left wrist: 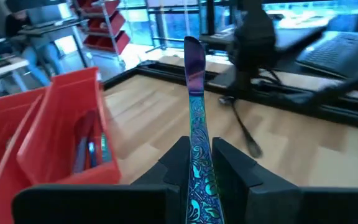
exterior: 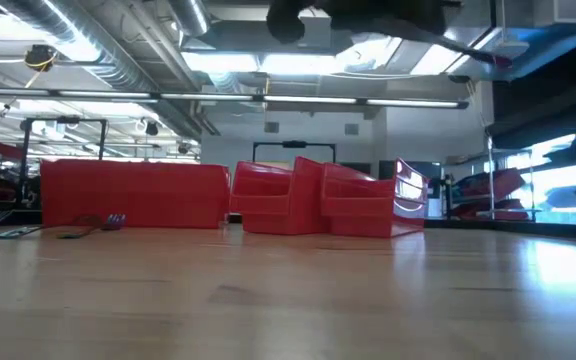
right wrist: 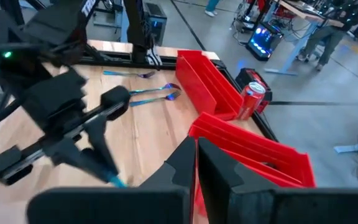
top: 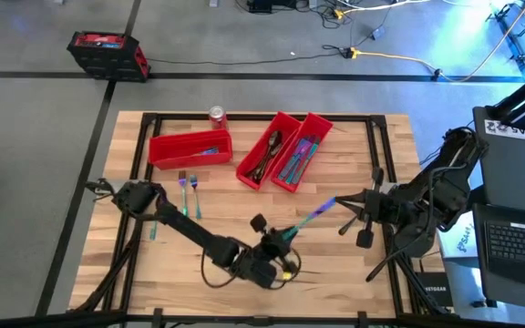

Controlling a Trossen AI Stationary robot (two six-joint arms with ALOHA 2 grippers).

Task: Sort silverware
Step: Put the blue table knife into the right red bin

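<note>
A: Left gripper (top: 285, 239) is up over the middle of the wooden worktop (top: 335, 264), nearer the front edge, fingers (left wrist: 178, 163) pinched tight on an iridescent blue-purple metal knife (top: 314, 215) with a patterned handle. The blade angles out toward the right arm.

B: And the right gripper (top: 349, 221)? Raised near the right edge, fingers pressed together, nothing between them.

A: Now the containers. Three long red plastic bins at the far edge. The left bin (top: 190, 148) lies along that edge, next to a red soda can (top: 216, 115), and something bluish sits at its right end; can't tell which kind.

B: The middle bin (top: 267, 150) holds dark slender pieces, spoons by the look. Touching its side, the right bin (top: 301, 152) has blue-teal pieces laid lengthwise.

A: Loose on the wood, in front of the left bin: two small iridescent forks (top: 188, 191) side by side, and another teal piece (top: 153, 228) nearer the left edge, beside the left arm.
</note>
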